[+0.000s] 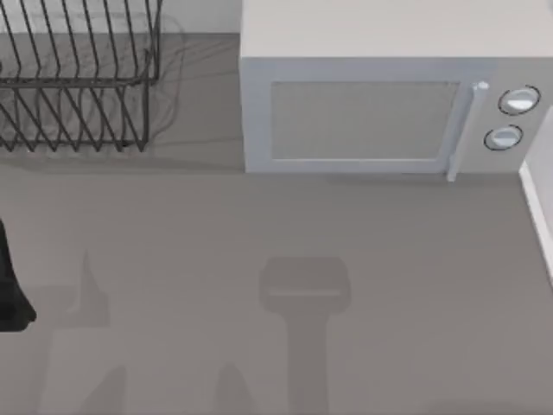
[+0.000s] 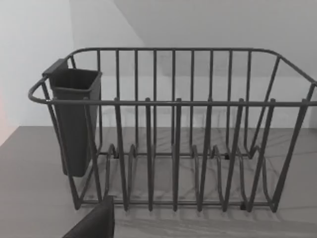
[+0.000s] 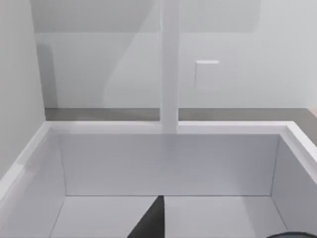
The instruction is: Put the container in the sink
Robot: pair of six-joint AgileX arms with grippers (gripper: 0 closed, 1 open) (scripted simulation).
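White sink basin (image 3: 163, 163) is what the right wrist camera is staring down into, with a white faucet post (image 3: 169, 64) rising from the back rim. As for progress, I'm honestly not able to call it. I can't tell where the container is sitting. There's a dark curved sliver (image 3: 293, 234) poking in at the very edge of the right wrist view, low by the sink floor. It might be the bowl's rim, or it might not be. If it is, the job is basically wrapping up. If not, the whole pick and carry is left to do.

Using the microwave (image 1: 371, 112) as the landmark: the wire dish rack (image 1: 78, 78) is standing off to its left, and the sink's white edge (image 1: 537, 216) is running just past its front right corner, below the 2 knobs. The grey table (image 1: 276, 259) in front of the microwave is carrying nothing but arm shadows.

Poses: the right claw (image 3: 151, 220) is hanging above the sink, aimed toward the back wall. The left claw (image 2: 94, 223) is facing the rack and its dark utensil cup (image 2: 74, 119), while the left arm (image 1: 10, 290) is peeking in far left of the microwave, looking parked. Spread or pressed together, I can't tell for either claw.
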